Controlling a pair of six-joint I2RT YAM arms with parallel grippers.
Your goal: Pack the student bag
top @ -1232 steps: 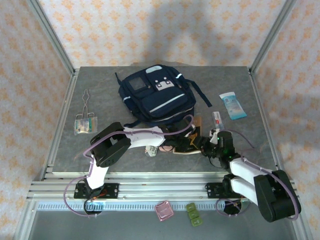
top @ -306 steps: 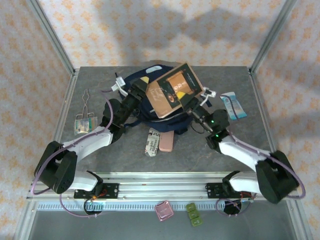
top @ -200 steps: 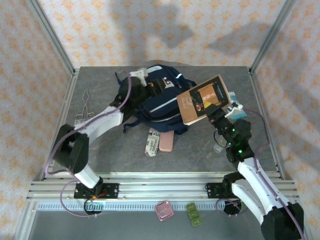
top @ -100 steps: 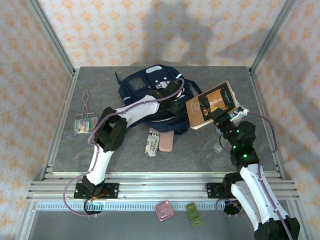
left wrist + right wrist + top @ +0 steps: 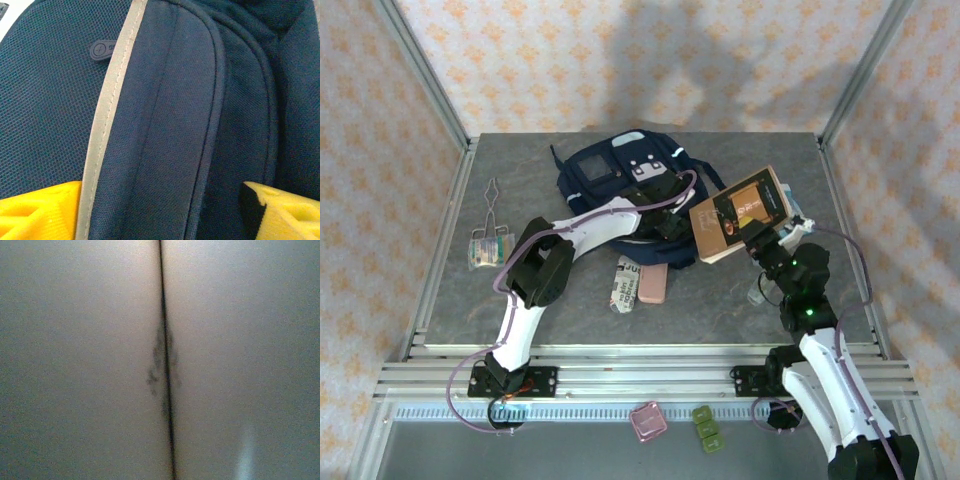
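— Peach-patterned walls (image 5: pixel 620 60), grey table (image 5: pixel 570 315). What are the grippers doing?

— The left gripper (image 5: pixel 669 228) hangs over the near right part of the student bag (image 5: pixel 610 185). On the wrist camera its yellow fingers (image 5: pixel 40 212) stand wide apart at the two lower corners. Navy fabric and a light grey stripe (image 5: pixel 107 125) span the space between them, and the fingers are not clamped on it.

— And the right?

— The right gripper (image 5: pixel 757 238) is closed on a book (image 5: pixel 740 210), gripping it at the lower edge. The book is off the table and tilted, brown-orange cover facing up, its left edge just beside the bag. The right wrist camera gives a pale surface very close up with a thin dark line down the middle. I cannot tell more from it.

— Where is the bag?

— Lying flat in the middle of the table's far half, white front patches up. The left arm reaches to it from the near left.

— Anything around it?

— A pink phone (image 5: pixel 653 282) and a white printed packet (image 5: pixel 623 283) lie side by side just in front of the bag. Metal tongs (image 5: pixel 492 198) and a small clear packet (image 5: pixel 488 250) sit near the left edge, well apart from it.
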